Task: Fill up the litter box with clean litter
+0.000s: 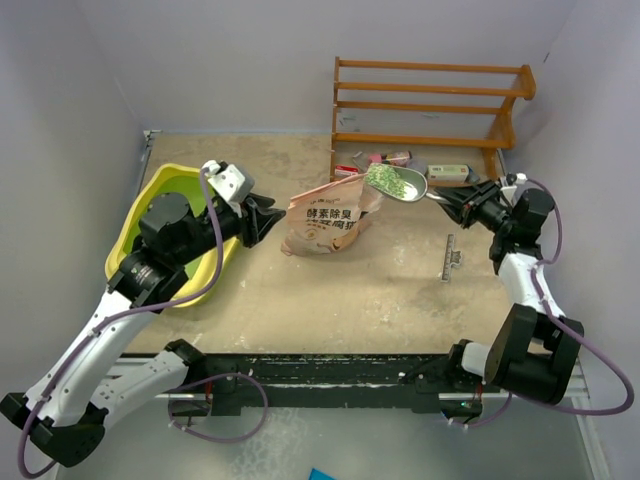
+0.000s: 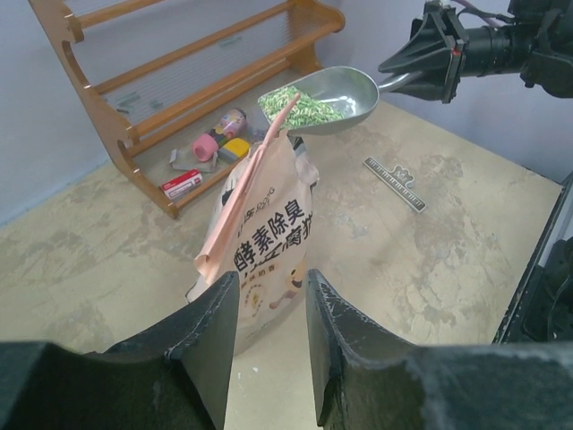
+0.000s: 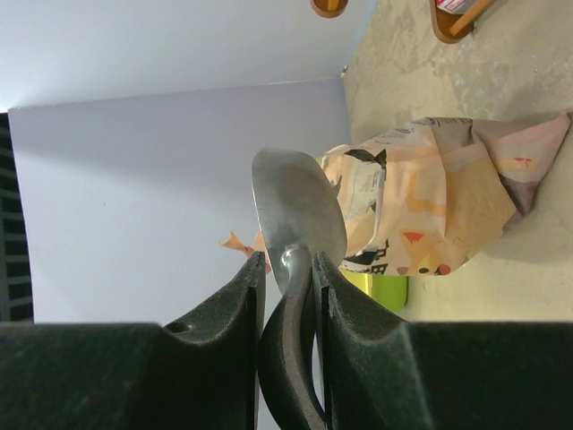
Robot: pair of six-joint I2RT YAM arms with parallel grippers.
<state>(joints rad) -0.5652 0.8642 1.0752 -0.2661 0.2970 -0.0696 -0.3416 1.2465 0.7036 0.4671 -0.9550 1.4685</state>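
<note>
The yellow litter box (image 1: 140,225) sits at the table's left, partly hidden under my left arm; a strip of it shows behind the bag (image 3: 380,291). Beside it stands a peach-pink bag (image 1: 325,225), top torn wide. My left gripper (image 1: 275,218) is open, its tips level with the bag's (image 2: 269,242) upper left corner and bare table showing between the fingers (image 2: 215,349). My right gripper (image 1: 452,200) is shut on the handle of a silver scoop (image 1: 405,185). The scoop (image 2: 331,94) hovers above the bag's mouth, heaped with pale green clean litter (image 2: 300,107). From the right wrist only the scoop's underside (image 3: 300,210) shows.
A wooden rack (image 1: 430,105) stands at the back right, with small bottles and boxes (image 1: 385,158) under it. A ruler (image 1: 452,258) lies on the table to the right of the bag. Grey walls close in on the left, back and right.
</note>
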